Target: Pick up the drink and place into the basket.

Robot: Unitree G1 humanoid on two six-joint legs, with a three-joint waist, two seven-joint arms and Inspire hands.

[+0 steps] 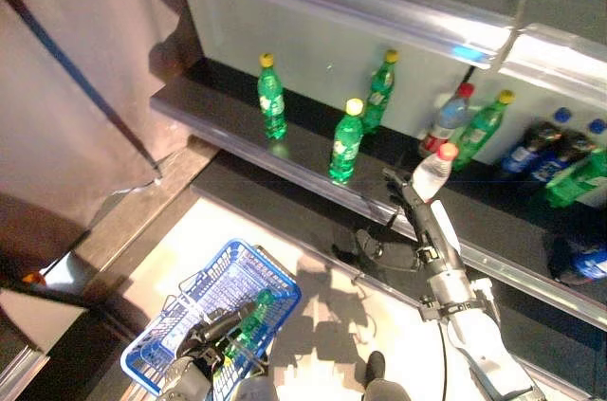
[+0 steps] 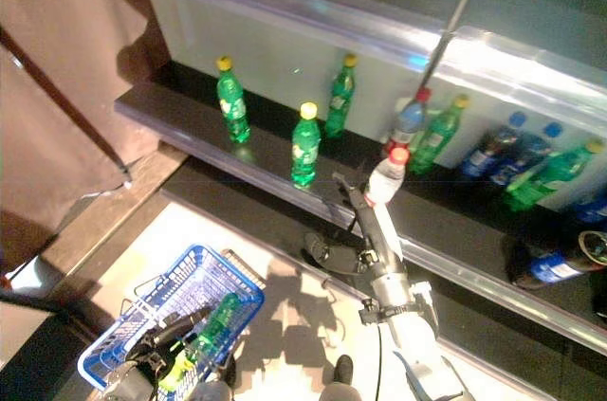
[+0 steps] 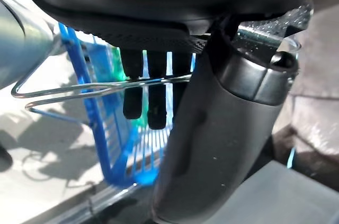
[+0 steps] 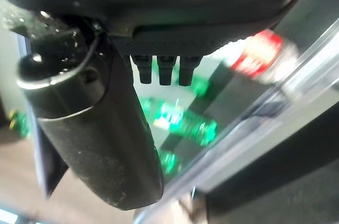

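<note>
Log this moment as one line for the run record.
right hand: open, at clear red-capped bottle on shelf edge | left hand: shut on wire handle of blue plastic basket | basket: one green bottle inside

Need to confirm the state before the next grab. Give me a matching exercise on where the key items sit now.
Things:
1. wire handle of the basket
2. nearer red-capped clear bottle
3. green bottle
4. blue-capped dark bottles

Places:
A. lying inside the basket
B. towards the shelf's right end, by the back wall
C. hooked by the left hand
D. near the shelf's front edge, beside the right hand

Pairs: 1-C, 2-D, 3-A, 4-B
</note>
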